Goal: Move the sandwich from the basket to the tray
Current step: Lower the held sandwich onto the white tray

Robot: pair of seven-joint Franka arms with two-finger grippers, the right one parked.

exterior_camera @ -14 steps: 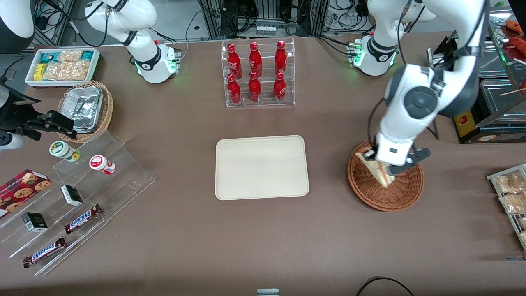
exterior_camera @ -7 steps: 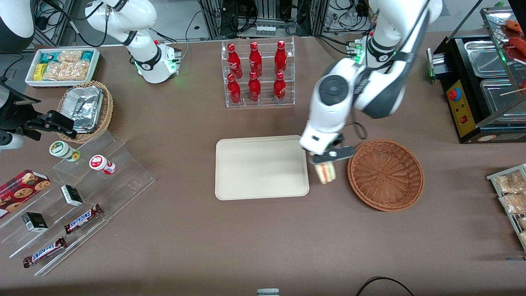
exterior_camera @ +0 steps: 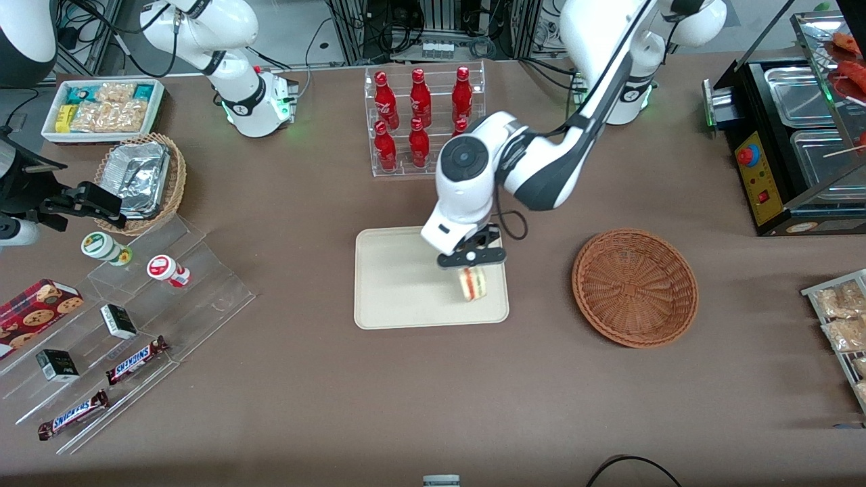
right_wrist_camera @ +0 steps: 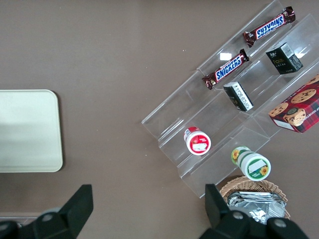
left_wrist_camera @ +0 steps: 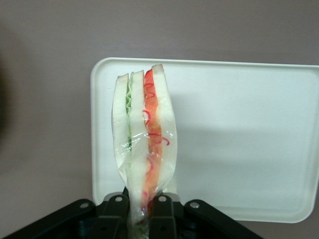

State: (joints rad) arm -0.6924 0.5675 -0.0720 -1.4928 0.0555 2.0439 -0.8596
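My left gripper [exterior_camera: 471, 260] is shut on the sandwich [exterior_camera: 473, 283], a wrapped wedge of pale bread with red and green filling, and holds it above the cream tray [exterior_camera: 406, 297], over the tray's end nearest the basket. In the left wrist view the sandwich [left_wrist_camera: 144, 139] hangs pinched between the two black fingers [left_wrist_camera: 112, 215] with the tray [left_wrist_camera: 239, 129] below it. The reddish-brown wicker basket [exterior_camera: 634, 287] sits empty on the table, beside the tray toward the working arm's end. The tray also shows in the right wrist view [right_wrist_camera: 27, 130].
A clear rack of red bottles [exterior_camera: 423, 122] stands farther from the front camera than the tray. A tan basket with foil containers [exterior_camera: 141, 181], a white snack bin [exterior_camera: 101, 108] and an acrylic stand with candy bars [exterior_camera: 135, 325] lie toward the parked arm's end. A food warmer [exterior_camera: 798, 135] stands at the working arm's end.
My left gripper carried the sandwich sideways and a little lower, from above the basket to above the tray. The basket is still empty.
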